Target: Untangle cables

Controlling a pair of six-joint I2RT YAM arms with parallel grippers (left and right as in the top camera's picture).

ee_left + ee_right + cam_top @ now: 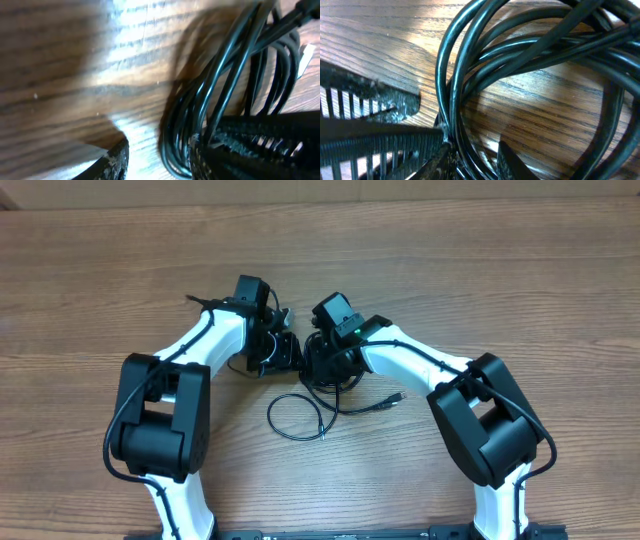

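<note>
Left gripper (pixel 156 150): released. Jaws stand apart, with bare wood showing beside 1 finger and a bunch of strands lying against the other.
Right gripper (pixel 470 145): appears part open around a few strands of the cables (pixel 535 47), though its far finger is mostly cut off at the frame's lower edge.
Where the cables are: bunched at mid-table between the 2 claws, with 1 loose loop lying toward the robot.
Hidden: from overhead both claws cover the main tangle. Both wrist views are close and blurred, and the strands run out of frame, so the number of cords cannot be told.
Direction: 1 tail leaves the loop along a left-to-right axis, and its silver-tipped plug end (pixel 397 397) points to the robot's right and slightly away.
Arms: left arm (pixel 200 345) and right arm (pixel 410 360) both bend inward to the bunch.
Surface: brown wooden table (pixel 500 260), with the grain running side to side.
Room: only a paler strip shows past the far edge.
</note>
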